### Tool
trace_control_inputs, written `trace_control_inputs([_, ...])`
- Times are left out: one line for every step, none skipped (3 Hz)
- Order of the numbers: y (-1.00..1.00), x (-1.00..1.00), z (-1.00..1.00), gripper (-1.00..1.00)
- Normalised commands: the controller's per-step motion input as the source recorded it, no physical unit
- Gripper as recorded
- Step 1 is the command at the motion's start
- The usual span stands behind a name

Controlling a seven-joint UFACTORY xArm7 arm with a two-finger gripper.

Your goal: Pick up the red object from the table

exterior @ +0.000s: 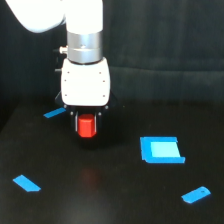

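Above the black tabletop point(115, 200), the jaws point(86, 121) were clenched on the red object point(86, 126), held clear of the surface (a faint red reflection lay beneath). Flat blue pieces point(161, 150) lay toward four o'clock.

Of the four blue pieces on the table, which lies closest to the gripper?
The thin blue strip just to the exterior view's left of the gripper. The square blue piece and the two lower pieces lie farther off.
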Motion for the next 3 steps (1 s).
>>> trace_control_inputs([-0.02, 0.06, 0.97, -1.00])
trace_control_inputs([-0.05, 0.12, 0.88, -1.00])
trace_control_inputs([0.07, 0.09, 1.00, -0.91])
